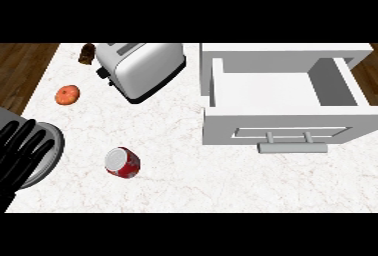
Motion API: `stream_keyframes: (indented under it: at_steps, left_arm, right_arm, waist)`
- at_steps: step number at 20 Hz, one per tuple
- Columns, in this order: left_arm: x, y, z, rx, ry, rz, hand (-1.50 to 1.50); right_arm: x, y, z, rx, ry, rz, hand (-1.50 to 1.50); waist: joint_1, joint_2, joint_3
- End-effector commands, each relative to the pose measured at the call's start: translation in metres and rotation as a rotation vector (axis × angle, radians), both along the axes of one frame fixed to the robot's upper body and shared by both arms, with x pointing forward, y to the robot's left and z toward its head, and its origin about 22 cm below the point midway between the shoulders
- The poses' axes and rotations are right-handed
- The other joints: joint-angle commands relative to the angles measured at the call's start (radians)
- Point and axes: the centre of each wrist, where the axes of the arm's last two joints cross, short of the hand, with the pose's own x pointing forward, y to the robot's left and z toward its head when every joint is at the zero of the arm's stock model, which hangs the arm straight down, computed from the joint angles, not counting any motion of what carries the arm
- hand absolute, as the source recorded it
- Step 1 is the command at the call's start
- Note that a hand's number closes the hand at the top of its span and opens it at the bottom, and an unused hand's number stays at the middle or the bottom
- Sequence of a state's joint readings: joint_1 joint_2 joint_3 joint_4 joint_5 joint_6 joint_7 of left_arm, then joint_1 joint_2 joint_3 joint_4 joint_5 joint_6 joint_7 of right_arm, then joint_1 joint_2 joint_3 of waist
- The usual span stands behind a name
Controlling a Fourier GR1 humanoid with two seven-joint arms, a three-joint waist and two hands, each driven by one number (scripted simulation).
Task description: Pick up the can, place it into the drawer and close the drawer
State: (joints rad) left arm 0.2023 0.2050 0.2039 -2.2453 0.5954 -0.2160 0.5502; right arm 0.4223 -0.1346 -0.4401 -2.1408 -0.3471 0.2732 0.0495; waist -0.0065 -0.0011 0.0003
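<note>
The red can [122, 162] stands on the table [221, 185] toward its front-left corner (silver top up); the white drawer [284, 97] gapes open at the right edge; the left hand [21, 150] rests at the left edge, fingers straight and released, grasping nothing.

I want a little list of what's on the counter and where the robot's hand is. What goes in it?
can: red can, standing on the white counter, untouched
drawer: white drawer pulled open, nothing visible inside, handle at its front
left hand: black left hand at the left edge, fingers straight, holding nothing
right hand: not in view
toaster: silver toaster at the back
orange fruit: orange fruit, left of the toaster
brown item: small brown thing just left of the toaster, cannot tell what
</note>
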Motion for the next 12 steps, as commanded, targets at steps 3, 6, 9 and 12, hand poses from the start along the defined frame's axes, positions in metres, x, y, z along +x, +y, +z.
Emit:
stream_keyframes:
  at_steps: [3, 6, 9, 12]
  left_arm:
    - [0.012, -0.006, -0.021, -0.035, 0.058, -0.021, -1.5]
    - [0.034, -0.024, -0.028, -0.019, 0.051, 0.002, -1.5]
    - [0.044, -0.026, -0.046, -0.003, 0.074, 0.007, -1.5]
    - [0.046, -0.015, -0.052, -0.009, 0.064, -0.003, -1.5]
  right_arm:
    - [-0.006, -0.005, 0.019, 0.001, 0.001, 0.002, -1.5]
    - [-0.006, -0.02, -0.003, -0.017, 0.004, -0.007, -1.5]
    - [-0.01, -0.011, -0.004, 0.009, 0.006, 0.003, -1.5]
    - [-0.028, -0.023, -0.006, -0.002, -0.013, 0.003, -1.5]
  waist:
    - [0.003, 0.0, -0.001]
    - [0.0, 0.001, 0.0]
    - [0.0, 0.001, 0.0]
    - [-0.001, 0.0, 0.0]
